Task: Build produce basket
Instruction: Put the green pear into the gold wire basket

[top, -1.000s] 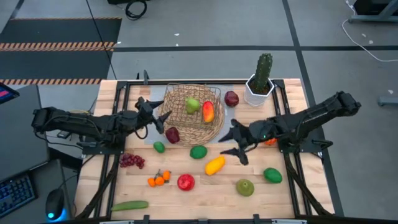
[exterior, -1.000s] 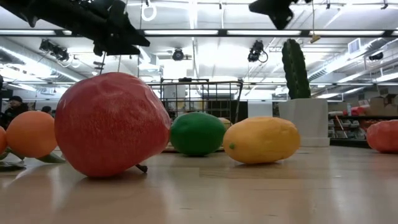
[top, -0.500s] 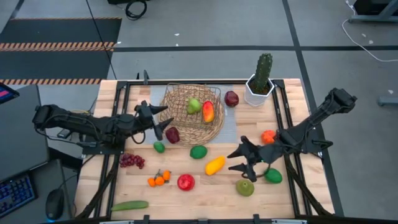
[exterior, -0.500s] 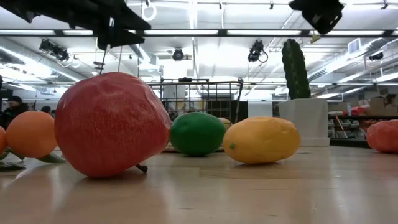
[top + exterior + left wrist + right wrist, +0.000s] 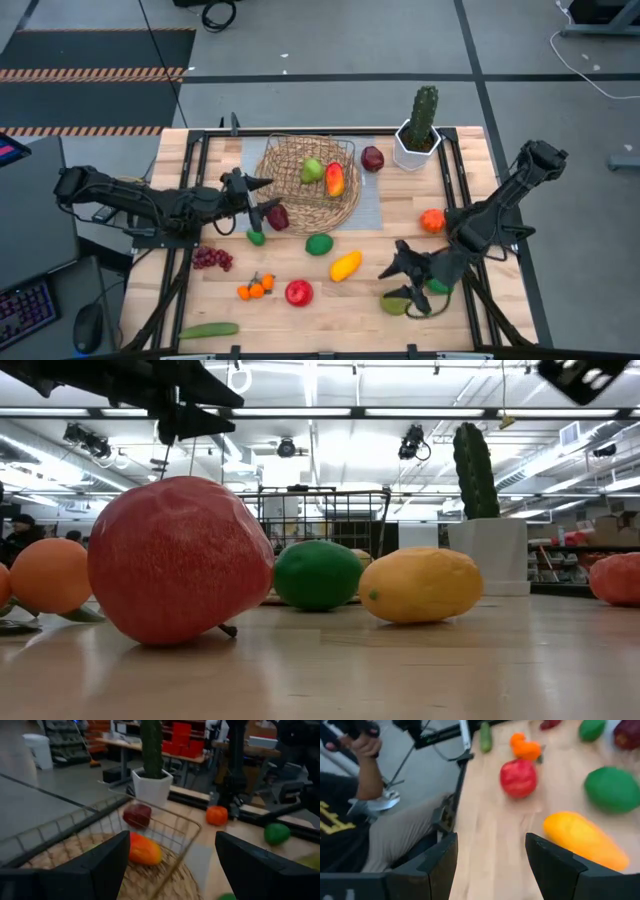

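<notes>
The wire basket sits at the table's far middle and holds a green pear and a red-orange mango. A dark red fruit lies at its near-left rim. My left gripper is open and empty just left of that fruit; the basket and mango show between its fingers. My right gripper is open and empty over the near right of the table, by a green pear. A yellow mango, red apple and green lime lie ahead of it.
On the table lie a small green fruit, grapes, an orange cluster, a cucumber, an orange and a dark red fruit. A cactus in a white pot stands far right. A person sits beyond the table's edge.
My right gripper has gone from beside the basket's right rim toward the table's near edge, staying open, and now hangs by the green pear at the near right. No fruit has moved.
</notes>
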### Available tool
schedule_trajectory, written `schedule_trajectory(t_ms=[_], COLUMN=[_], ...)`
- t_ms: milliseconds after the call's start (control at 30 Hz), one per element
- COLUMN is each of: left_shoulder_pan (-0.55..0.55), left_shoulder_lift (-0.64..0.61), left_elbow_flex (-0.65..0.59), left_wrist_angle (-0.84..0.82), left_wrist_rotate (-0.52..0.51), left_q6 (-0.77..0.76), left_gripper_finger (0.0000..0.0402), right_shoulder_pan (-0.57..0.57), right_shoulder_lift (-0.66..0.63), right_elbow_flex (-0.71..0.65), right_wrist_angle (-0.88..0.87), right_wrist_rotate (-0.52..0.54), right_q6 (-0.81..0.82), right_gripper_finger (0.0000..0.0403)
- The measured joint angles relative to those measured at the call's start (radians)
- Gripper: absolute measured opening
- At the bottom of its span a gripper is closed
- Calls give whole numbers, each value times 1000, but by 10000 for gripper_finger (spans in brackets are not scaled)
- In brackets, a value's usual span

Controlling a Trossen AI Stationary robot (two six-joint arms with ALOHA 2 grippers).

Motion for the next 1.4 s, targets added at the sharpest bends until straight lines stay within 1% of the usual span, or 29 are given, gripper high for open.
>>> schedule_trajectory(t_ms=[167, 300, 433, 600, 667, 733, 1033, 1100, 1233, 1400], left_shoulder_pan=[-65, -115, -156, -211, -230, -244, -278, -284, -285, -284], left_shoulder_lift=[66, 112, 145, 180, 191, 201, 207, 207, 207, 207], left_elbow_flex=[0, 0, 0, 0, 0, 0, 0, 0, 0, 0], left_wrist_angle=[9, 48, 102, 137, 142, 146, 150, 150, 150, 150], left_wrist_rotate=[0, -1, -5, -66, -94, -114, -152, -158, -162, -179], left_q6=[-91, -130, -162, -189, -194, -208, -236, -236, -235, -235], left_gripper_finger=[298, 298, 298, 298, 298, 298, 298, 298, 298, 298], right_shoulder_pan=[96, 139, 160, 161, 161, 161, 160, 160, 145, 92], right_shoulder_lift=[56, 137, 214, 273, 280, 276, 243, 243, 243, 237], right_elbow_flex=[0, 0, 0, 0, 0, 0, 0, 0, 0, 0], right_wrist_angle=[-59, -70, -65, -62, -66, -63, -80, -85, -86, -74], right_wrist_rotate=[76, 117, 131, 142, 140, 144, 149, 148, 152, 137], right_q6=[69, 107, 114, 113, 106, 88, 11, 3, -14, -118], right_gripper_finger=[238, 238, 238, 228, 211, 186, 25, 18, 28, 18])
